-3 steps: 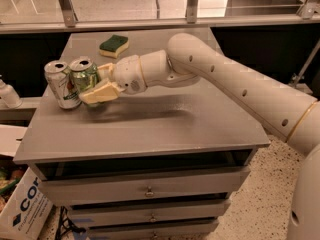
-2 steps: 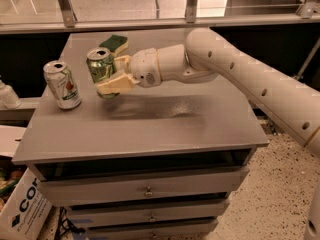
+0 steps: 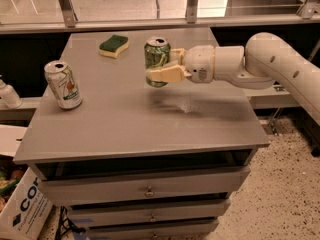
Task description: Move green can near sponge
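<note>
Nearest me, btm left of view: a cardboard box w/ dark blue lettering (image 3: 20, 211), beside the grey metal table (image 3: 125, 134) w/ its stacked drawers. On the tabletop, left side, a white/silver drink can w/ green and red markings (image 3: 63, 84) stands upright, well apart from everything else. Mid-table, the cream two-finger hand (image 3: 159, 68) comes in from the right on the white arm (image 3: 272, 59) and is clamped on the green aluminium drink can (image 3: 156, 54). One finger (image 3: 162, 75) crosses the can's front; the can is upright and looks lifted clear of the top, w/ a shadow below it. Further back, left of the can, the rectangular sponge w/ dark green top and yellow base (image 3: 114, 45) lies flat near the table's far edge, apart from the can. A metal rail (image 3: 150, 23) runs behind.
</note>
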You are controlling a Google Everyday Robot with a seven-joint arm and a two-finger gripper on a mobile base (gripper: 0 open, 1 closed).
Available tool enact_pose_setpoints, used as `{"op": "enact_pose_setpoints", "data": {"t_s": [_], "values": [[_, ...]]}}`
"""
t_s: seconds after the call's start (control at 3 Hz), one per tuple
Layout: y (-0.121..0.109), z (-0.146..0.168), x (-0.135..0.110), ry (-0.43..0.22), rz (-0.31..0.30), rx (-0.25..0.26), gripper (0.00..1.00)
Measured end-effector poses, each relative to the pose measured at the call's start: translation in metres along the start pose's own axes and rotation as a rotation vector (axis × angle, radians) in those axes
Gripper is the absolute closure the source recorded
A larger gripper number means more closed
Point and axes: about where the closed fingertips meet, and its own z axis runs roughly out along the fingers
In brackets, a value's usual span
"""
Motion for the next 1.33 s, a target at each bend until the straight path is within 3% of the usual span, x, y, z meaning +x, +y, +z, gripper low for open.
{"op": "enact_pose_setpoints", "data": {"t_s": [0.33, 1.0, 1.33], "values": [[-0.005, -0.001, -0.001, 0.000, -0.001, 0.006, 1.00], [-0.074, 0.011, 0.009, -0.004, -0.010, 0.103, 1.00], [-0.109, 0.035, 0.015, 0.006, -0.020, 0.169, 1.00]]}}
